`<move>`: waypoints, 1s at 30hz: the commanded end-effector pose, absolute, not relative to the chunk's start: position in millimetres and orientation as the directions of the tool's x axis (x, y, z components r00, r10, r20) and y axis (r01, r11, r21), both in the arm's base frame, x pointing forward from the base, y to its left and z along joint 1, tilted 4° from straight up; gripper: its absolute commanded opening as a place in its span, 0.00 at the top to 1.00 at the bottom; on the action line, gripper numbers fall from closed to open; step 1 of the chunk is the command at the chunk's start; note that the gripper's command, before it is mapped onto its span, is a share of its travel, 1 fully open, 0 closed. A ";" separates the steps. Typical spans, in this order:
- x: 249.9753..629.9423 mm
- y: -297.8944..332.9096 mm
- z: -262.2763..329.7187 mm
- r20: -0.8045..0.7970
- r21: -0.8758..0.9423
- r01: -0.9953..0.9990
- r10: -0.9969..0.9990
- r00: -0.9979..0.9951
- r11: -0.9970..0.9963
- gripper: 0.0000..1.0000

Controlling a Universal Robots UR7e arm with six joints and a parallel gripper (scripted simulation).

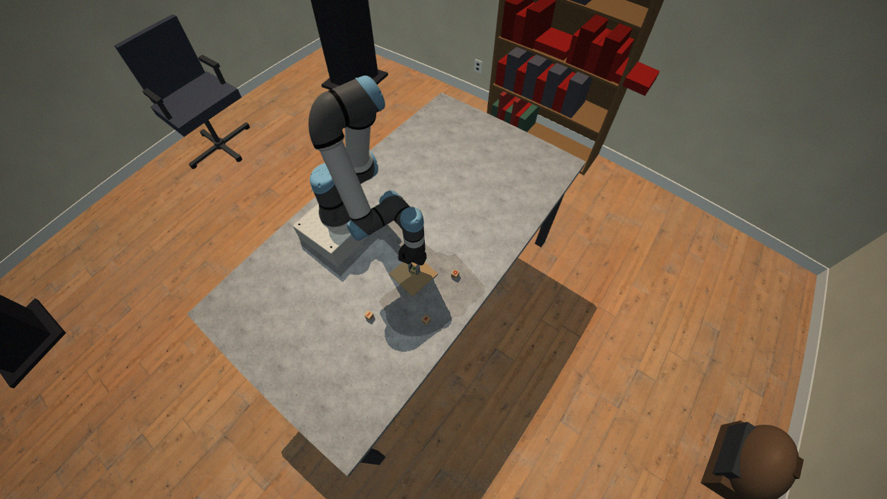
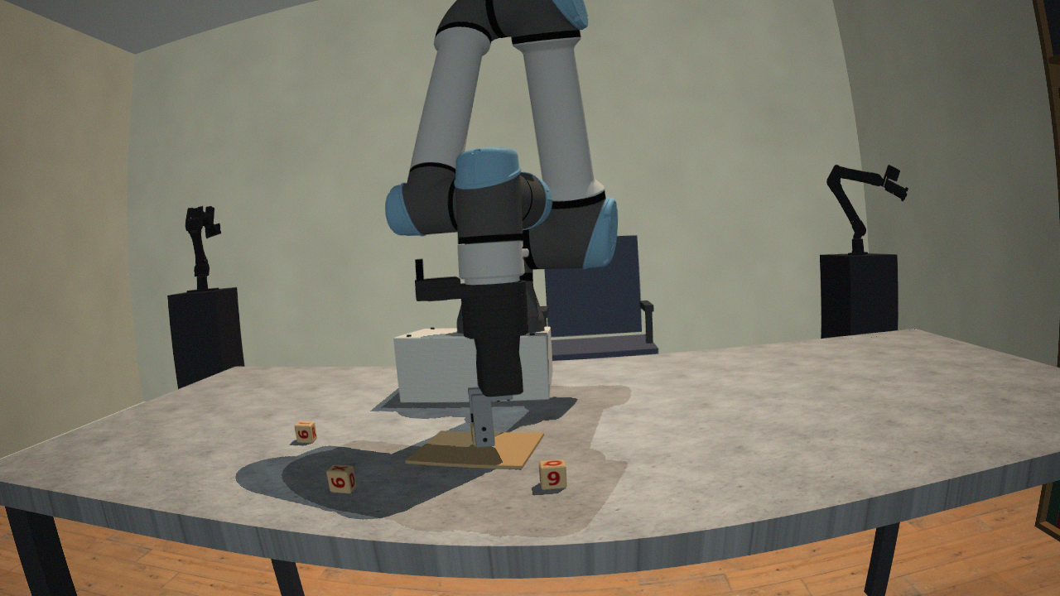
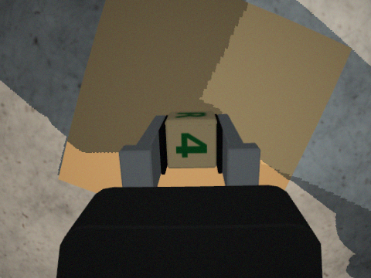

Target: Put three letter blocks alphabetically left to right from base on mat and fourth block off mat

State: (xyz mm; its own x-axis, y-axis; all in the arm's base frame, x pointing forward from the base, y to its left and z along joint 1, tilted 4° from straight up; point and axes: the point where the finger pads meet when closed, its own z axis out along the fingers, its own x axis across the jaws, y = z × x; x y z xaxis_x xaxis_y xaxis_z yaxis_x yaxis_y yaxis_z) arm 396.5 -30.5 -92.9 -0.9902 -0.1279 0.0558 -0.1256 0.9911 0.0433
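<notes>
My gripper [image 3: 192,133] is shut on a tan block [image 3: 190,141] with a green 4 on the side facing the wrist camera. The block stands on the tan mat [image 3: 206,98] near its edge closest to the robot base. In the exterior view the fingers [image 2: 481,433] reach down to the mat [image 2: 478,449] and hide the block. Three other tan blocks with red marks lie on the table off the mat: one to the right [image 2: 551,474], one at the front left [image 2: 340,478], one farther left [image 2: 305,431].
The white robot base [image 2: 472,364] stands just behind the mat. The table's front edge [image 2: 518,545] runs close to the front blocks. Two black pedestals with small arms [image 2: 857,292] stand beyond the table.
</notes>
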 end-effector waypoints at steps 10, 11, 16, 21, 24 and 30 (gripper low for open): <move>402.3 -32.8 -42.7 0.051 0.041 -0.127 -0.129 -0.990 0.991 0.51; 402.5 -33.0 -37.7 0.051 0.041 -0.127 -0.129 -0.990 0.991 0.51; 403.4 -33.6 -23.2 0.051 0.041 -0.126 -0.128 -0.990 0.991 0.51; 404.4 -34.4 -4.6 0.051 0.041 -0.126 -0.128 -0.991 0.991 0.51; 404.7 -34.7 1.4 0.051 0.041 -0.126 -0.128 -0.991 0.991 0.51; 404.7 -34.7 3.7 0.051 0.041 -0.126 -0.128 -0.991 0.991 0.51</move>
